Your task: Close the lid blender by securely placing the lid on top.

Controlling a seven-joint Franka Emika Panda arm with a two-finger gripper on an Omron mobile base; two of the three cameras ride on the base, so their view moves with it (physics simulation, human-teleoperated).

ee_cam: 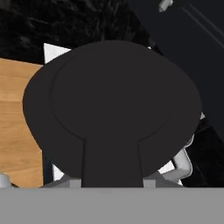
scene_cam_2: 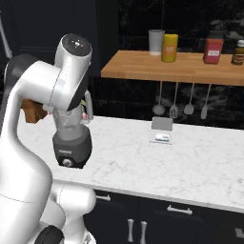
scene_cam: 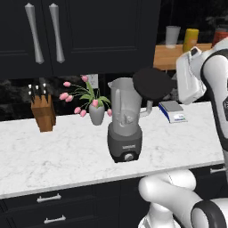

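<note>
Jaws clamp the short tab of the flat round black lid (ee_cam: 111, 109), holding the disc tilted in the air at two o'clock of the translucent grey handled blender jar (scene_cam: 124, 111), just beside its open rim. Its dark grey base stands on the white marble bench (scene_cam: 53, 156).

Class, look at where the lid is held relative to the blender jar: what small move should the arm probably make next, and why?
Probably carry the lid a little to the left in the left base view and level it over the blender jar's open rim. There the lid hangs tilted in the air, up and to the right of the rim, not yet on it. In the hand view its tab runs down toward the gripper, so it looks held.
</note>
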